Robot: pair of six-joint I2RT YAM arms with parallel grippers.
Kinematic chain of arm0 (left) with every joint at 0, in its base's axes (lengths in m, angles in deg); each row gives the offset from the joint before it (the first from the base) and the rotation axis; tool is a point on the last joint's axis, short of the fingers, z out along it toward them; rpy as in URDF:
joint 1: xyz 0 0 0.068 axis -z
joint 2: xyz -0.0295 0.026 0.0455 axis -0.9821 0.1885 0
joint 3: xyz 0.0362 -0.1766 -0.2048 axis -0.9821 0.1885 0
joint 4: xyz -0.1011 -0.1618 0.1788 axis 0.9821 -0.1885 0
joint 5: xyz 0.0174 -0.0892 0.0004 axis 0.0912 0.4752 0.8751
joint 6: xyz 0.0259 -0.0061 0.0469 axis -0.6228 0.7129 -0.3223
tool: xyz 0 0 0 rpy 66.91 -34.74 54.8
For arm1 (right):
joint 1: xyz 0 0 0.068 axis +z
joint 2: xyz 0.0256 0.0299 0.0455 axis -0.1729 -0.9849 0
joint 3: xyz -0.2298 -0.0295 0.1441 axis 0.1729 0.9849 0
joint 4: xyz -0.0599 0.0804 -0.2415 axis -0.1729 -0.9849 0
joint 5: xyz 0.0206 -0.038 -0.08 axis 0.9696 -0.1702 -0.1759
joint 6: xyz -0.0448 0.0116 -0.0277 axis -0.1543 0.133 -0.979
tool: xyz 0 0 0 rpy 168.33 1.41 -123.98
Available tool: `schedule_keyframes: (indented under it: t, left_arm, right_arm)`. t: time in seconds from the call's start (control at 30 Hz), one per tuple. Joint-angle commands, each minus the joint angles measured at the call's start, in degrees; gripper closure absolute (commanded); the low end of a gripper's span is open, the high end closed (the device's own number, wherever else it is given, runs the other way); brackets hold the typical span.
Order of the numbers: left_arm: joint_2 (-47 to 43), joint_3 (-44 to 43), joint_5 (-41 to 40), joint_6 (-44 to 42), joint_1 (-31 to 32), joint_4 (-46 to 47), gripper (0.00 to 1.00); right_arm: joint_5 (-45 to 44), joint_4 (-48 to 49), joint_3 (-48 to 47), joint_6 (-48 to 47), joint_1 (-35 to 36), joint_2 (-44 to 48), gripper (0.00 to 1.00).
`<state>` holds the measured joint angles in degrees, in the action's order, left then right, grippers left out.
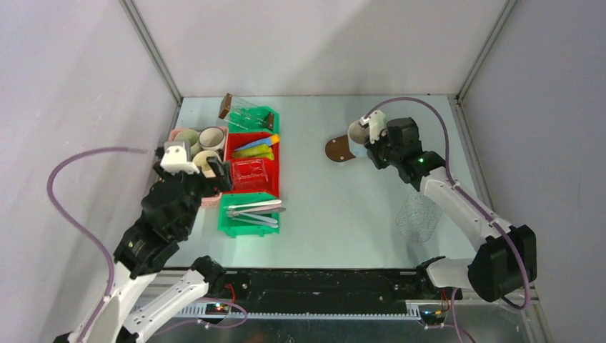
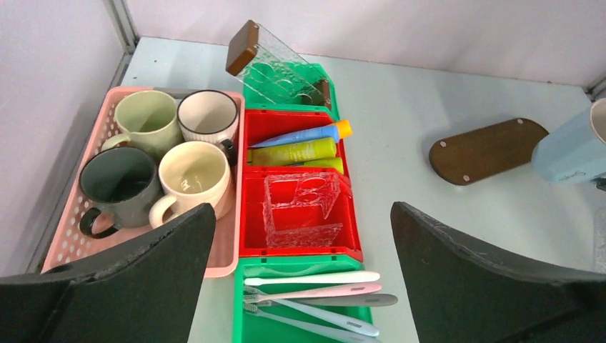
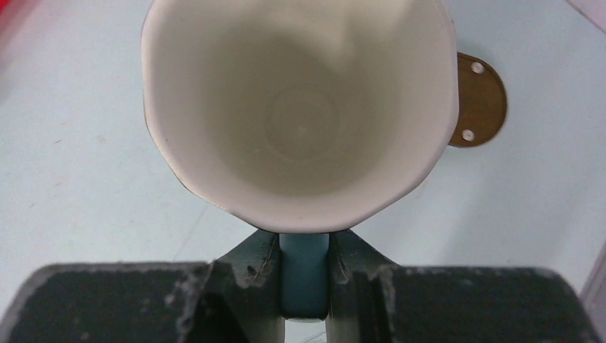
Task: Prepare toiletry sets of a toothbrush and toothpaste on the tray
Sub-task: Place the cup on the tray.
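The right end effector (image 3: 304,286) pinches the handle of a glazed pale blue mug (image 3: 300,107), cream inside, at the right end of the oval brown wooden tray (image 2: 486,150), far centre of the bench (image 1: 343,214). The left end effector (image 2: 301,211) gapes wide. Four ceramic mugs (image 2: 193,171) fill a perforated pink basket (image 2: 64,236); three smooth toothpaste tubes (image 2: 293,151) lie in a red bin (image 2: 251,214).

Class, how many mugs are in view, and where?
5. Four in the pink basket: green mug, white mug, dark mug, cream mug. The pale blue mug is in the right gripper.
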<state>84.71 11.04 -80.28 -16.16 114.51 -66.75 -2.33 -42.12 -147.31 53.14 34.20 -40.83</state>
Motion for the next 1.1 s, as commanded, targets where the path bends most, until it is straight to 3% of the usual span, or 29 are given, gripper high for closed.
schedule_keyframes:
  t: [0.0, 0.17, 0.5, 1.07]
  left_arm:
    - [-6.6, 5.6, -5.1, -3.2, -0.5, 5.9, 0.00]
    - [-12.2, 11.4, -6.7, 0.1, -0.5, 7.1, 0.00]
    - [-10.2, 12.1, -9.4, 5.6, -0.5, 3.7, 0.00]
    - [-8.5, 11.6, -10.1, 4.5, -0.5, 3.9, 0.00]
  right_arm:
    - [-0.6, 11.8, -2.2, 0.0, -6.0, -2.9, 1.00]
    - [3.4, 18.0, -2.2, -0.6, -14.3, -7.4, 1.00]
    - [8.1, 29.3, -2.7, -2.3, -22.1, -16.6, 1.00]
    - [9.4, 31.3, -8.1, -4.7, -23.8, -25.9, 1.00]
